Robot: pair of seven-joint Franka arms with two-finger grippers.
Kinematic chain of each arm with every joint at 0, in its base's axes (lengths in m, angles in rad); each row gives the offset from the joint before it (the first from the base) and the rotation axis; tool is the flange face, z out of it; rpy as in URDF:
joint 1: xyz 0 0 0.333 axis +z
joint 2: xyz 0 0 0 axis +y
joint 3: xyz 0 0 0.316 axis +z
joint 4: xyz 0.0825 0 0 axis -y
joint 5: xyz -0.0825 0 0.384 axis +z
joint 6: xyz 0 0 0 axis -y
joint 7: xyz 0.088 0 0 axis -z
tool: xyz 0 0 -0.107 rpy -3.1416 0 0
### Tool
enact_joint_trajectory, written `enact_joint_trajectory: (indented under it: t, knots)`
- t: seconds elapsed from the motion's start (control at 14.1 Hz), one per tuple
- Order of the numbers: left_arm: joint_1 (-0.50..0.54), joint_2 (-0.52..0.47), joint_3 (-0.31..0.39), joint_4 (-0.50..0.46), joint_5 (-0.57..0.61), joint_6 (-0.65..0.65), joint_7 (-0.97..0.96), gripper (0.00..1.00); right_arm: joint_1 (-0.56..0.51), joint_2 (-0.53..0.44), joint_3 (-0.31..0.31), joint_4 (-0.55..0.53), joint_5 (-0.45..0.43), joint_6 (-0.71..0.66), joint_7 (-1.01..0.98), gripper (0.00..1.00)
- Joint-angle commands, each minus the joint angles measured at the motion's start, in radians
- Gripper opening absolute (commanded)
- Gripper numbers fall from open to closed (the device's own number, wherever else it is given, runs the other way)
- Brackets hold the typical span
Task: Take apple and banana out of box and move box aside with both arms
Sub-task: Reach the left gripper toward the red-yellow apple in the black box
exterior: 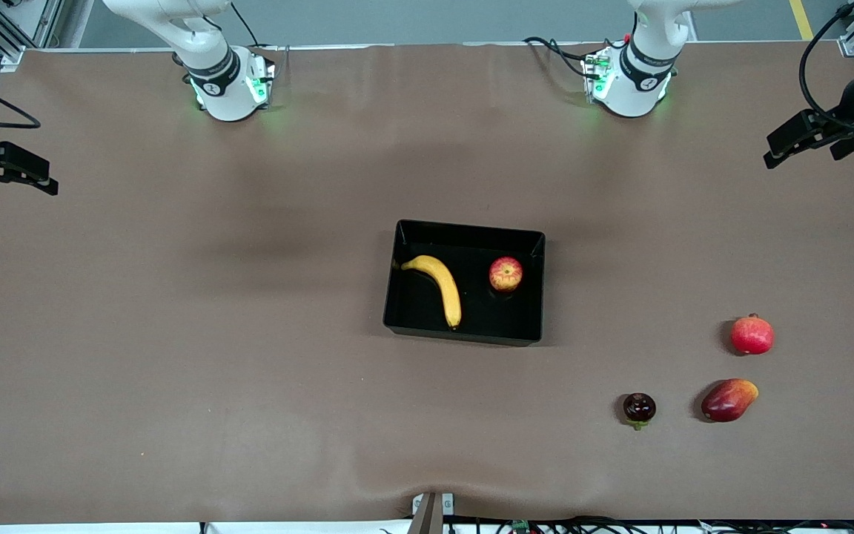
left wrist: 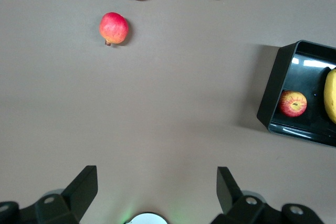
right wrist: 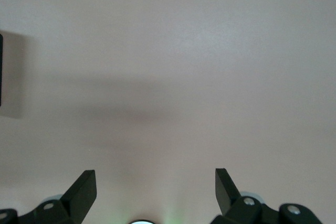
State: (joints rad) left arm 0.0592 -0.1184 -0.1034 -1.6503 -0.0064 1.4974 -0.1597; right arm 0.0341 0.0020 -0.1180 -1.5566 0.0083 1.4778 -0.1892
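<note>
- Brown matte table (exterior: 175, 334) covering, lightly rippled; it carries every item listed below.
- Box (exterior: 464, 334): shallow black rectangular plastic bin with a glossy inside, resting flat near the middle of the table. Also visible at the edge of the left wrist view (left wrist: 273, 95).
- Banana (exterior: 442, 285): long, curved, yellow; lies inside the box, in the half toward the right arm's end of the table, one tip near the wall nearest the front camera.
- Apple (exterior: 505, 274): small, round, red and yellow; sits inside the box, in the half toward the left arm's end, apart from the banana. Seen again in the left wrist view (left wrist: 293, 103).
- Plain red round fruit (exterior: 752, 334) with a crown tip: on the bare table toward the left arm's end, well apart from the box.
- Mango (exterior: 728, 400): oval, red-orange; on the table nearer the front camera than the red round fruit.
- Small dark maroon fruit (exterior: 639, 408): beside the mango, on the side toward the box.
- Left gripper (left wrist: 157, 195): raised over the left arm's end of the table, fingers spread wide, holding nothing.
- Right gripper (right wrist: 156, 195): raised over the right arm's end of the table above bare surface, fingers spread wide, holding nothing.
</note>
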Motion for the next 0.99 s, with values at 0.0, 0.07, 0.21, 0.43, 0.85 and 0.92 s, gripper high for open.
enact_joint_trajectory:
  t: [0.0,0.07,0.21,0.43,0.85,0.92]
  knots:
    - [-0.004,0.017,0.001,0.036,0.013,-0.019,-0.012,1.00,0.007,-0.013,-0.005,-0.008,0.004,-0.005,-0.009,1.00]
    - [-0.002,0.017,0.001,0.040,0.013,-0.019,-0.011,1.00,0.007,-0.013,-0.005,-0.008,0.004,-0.005,-0.009,1.00]
    - [0.001,0.023,0.001,0.061,0.014,-0.020,-0.007,1.00,0.007,-0.013,-0.005,-0.008,0.004,-0.005,-0.010,1.00]
    - [-0.012,0.060,-0.005,0.089,0.008,-0.020,-0.011,1.00,0.007,-0.014,-0.005,-0.008,0.004,-0.005,-0.010,1.00]
    - [-0.028,0.179,-0.160,0.124,0.000,-0.011,-0.222,1.00,0.007,-0.014,-0.005,-0.008,0.004,-0.005,-0.009,1.00]
    - [-0.028,0.222,-0.191,0.153,0.000,-0.011,-0.253,1.00,0.007,-0.014,-0.005,-0.008,0.004,-0.005,-0.009,1.00]
